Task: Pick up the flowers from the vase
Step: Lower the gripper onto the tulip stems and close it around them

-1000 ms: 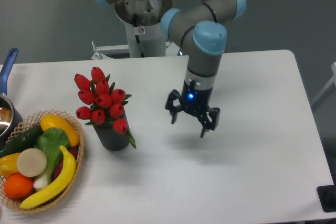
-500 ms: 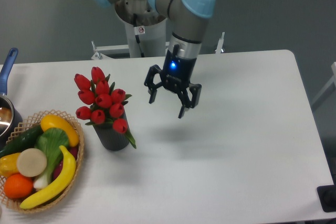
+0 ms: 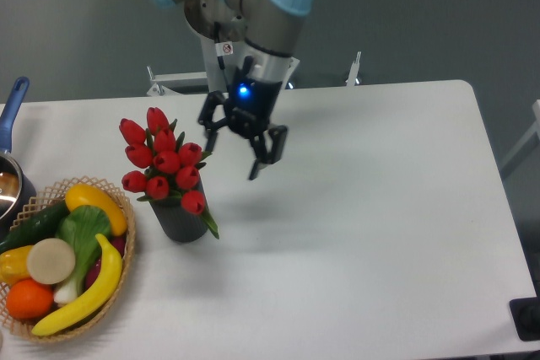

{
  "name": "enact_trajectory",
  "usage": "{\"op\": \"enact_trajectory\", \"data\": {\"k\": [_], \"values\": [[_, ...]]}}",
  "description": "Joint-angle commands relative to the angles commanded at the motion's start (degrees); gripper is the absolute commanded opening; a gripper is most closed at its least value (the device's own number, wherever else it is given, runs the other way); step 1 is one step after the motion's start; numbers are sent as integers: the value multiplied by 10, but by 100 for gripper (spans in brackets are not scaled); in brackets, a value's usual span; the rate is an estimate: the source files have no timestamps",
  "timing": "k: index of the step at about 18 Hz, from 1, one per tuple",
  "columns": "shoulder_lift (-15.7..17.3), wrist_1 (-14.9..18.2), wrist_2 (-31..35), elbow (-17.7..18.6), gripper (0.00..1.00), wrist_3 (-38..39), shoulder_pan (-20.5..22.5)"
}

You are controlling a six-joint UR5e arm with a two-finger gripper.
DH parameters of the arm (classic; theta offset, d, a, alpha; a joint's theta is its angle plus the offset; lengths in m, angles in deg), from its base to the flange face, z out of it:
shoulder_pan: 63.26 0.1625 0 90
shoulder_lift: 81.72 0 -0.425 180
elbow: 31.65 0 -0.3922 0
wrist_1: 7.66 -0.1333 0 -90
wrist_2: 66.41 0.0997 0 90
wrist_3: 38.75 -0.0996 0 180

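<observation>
The flowers (image 3: 162, 162), a tight bunch of red tulip buds with green leaves, stand in the dark grey vase (image 3: 179, 221) on the left part of the white table. Their stems are hidden inside the vase. My gripper (image 3: 230, 156) hangs in the air just right of the flower heads, at about their height, with a small gap between its left finger and the buds. Its fingers are spread open and hold nothing.
A wicker basket (image 3: 118, 267) of fruit and vegetables sits left of the vase at the table's front left. A blue-handled metal pot (image 3: 12, 128) is at the far left edge. The robot's base (image 3: 228, 48) stands behind the table.
The gripper has moved left and up across the table, from the middle towards the flowers. It has stayed open. The flowers and vase have not moved.
</observation>
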Motion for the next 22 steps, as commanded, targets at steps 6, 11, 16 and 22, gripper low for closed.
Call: {"op": "enact_trajectory", "data": {"k": [6, 11, 16, 22], "values": [[-15, 0, -62, -4, 100, -2, 0], [-34, -1, -63, -11, 98, -7, -3], [-36, -1, -75, -11, 22, -16, -4], [-29, -1, -75, -13, 0, -13, -2]]}}
